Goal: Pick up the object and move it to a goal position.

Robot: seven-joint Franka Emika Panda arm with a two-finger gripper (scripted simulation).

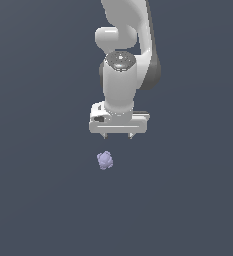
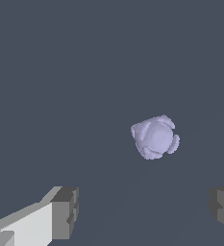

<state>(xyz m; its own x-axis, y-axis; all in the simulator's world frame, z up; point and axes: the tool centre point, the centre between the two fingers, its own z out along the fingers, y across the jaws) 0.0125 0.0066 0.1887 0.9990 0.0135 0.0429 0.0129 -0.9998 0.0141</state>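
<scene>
One small blob (image 1: 104,160), likely light and rigid, suits a grip across its bumpy middle; the end effector (image 1: 118,136) hangs wide open, empty.

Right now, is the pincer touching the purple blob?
Apart. The wrist view shows the purple blob on bare floor, clear of both open fingers; the exterior view also shows a gap below the pincer.

Plain dark slate-blue backdrop (image 1: 38,200) across both views, flat and featureless. Even, soft light, with small bright spots on the arm's joint. Faint diagonal shading just visible over the same surface (image 2: 60,72) in the wrist view. Floor and wall impossible to tell apart.
</scene>
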